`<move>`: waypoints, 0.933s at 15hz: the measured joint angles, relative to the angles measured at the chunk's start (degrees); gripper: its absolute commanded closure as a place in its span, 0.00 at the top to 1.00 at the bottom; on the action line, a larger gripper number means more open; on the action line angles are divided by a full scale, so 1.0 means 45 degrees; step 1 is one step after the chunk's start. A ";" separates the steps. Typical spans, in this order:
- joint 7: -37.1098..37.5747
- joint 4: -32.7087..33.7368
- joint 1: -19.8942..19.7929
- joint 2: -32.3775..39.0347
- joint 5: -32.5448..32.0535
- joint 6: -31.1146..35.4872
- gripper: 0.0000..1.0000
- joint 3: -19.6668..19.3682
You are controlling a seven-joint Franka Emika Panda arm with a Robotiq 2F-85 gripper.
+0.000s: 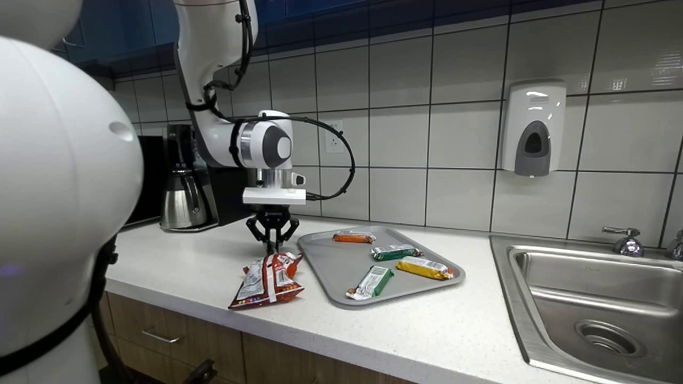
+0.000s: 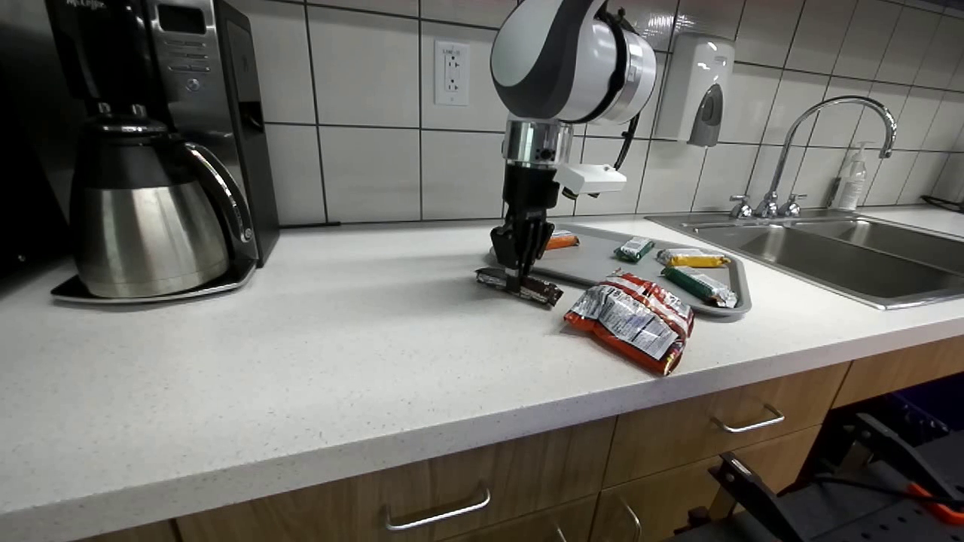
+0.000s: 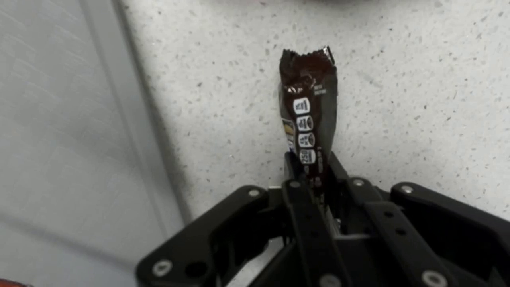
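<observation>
My gripper [image 3: 312, 167] points down at the counter with its fingers closed on the sides of a dark brown wrapped bar [image 3: 308, 107]. In an exterior view the gripper [image 2: 514, 280] grips the brown bar [image 2: 541, 290] around its middle, at or very near the counter surface. In an exterior view the gripper [image 1: 272, 248] shows behind a red snack bag [image 1: 269, 282], which hides the bar. The red bag [image 2: 633, 320] lies on the counter close to one end of the bar. A grey tray [image 1: 333, 264] lies beside the gripper; its edge [image 3: 135, 119] also shows in the wrist view.
On the tray lie an orange bar [image 1: 354, 238], a yellow bar [image 1: 424, 268], a green bar [image 1: 395, 252] and another green bar [image 1: 372, 282]. A steel sink [image 1: 613, 298] lies beyond the tray. A coffee maker [image 2: 151, 203] stands at the counter's far end. The tiled wall runs behind.
</observation>
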 measured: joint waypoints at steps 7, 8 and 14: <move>0.0108 0.0117 0.0000 -0.0013 0.0204 -0.0001 0.04 0.0028; 0.0165 0.0206 -0.0001 -0.0025 0.0331 -0.0015 0.04 0.0040; 0.0601 0.1063 -0.0082 -0.0186 0.1249 -0.0633 0.04 0.0054</move>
